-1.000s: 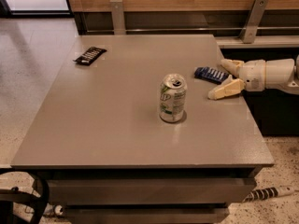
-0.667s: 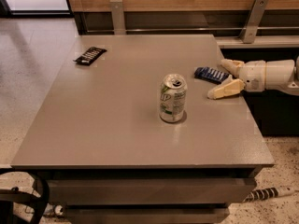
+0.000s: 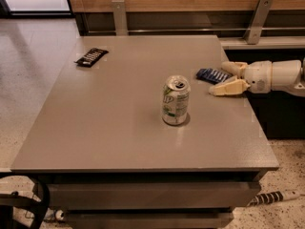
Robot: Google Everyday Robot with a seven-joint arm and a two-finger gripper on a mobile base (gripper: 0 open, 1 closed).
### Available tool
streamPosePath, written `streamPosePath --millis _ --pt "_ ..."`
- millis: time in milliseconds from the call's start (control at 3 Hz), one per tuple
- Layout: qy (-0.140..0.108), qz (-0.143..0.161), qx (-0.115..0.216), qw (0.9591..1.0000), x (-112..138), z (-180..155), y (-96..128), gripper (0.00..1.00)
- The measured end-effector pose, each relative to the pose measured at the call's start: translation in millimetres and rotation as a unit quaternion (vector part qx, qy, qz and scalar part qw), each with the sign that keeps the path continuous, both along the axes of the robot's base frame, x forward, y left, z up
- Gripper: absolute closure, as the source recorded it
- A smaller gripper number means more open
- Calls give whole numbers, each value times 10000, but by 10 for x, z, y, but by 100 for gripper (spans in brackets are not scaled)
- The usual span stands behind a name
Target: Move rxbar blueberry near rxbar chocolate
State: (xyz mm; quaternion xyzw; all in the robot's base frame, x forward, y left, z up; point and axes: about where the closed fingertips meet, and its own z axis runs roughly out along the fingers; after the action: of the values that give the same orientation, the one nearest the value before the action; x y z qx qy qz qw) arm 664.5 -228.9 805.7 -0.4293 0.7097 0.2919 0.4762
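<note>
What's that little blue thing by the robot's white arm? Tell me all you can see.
That is the rxbar blueberry, a small flat bar in a dark blue wrapper with pale markings. It lies flat on the grey table near its right edge, beyond the soda can. The open gripper reaches in from the right, a finger on either side of the bar's end; contact cannot be told.
</note>
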Motion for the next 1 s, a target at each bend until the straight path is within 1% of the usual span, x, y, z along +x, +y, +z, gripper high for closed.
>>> streamPosePath --millis 333,667,1000 --pt "0 1 0 10000 0 63 1 90" --pt "1 3 1 10000 1 77 3 100" --pt "1 3 1 10000 1 77 3 100"
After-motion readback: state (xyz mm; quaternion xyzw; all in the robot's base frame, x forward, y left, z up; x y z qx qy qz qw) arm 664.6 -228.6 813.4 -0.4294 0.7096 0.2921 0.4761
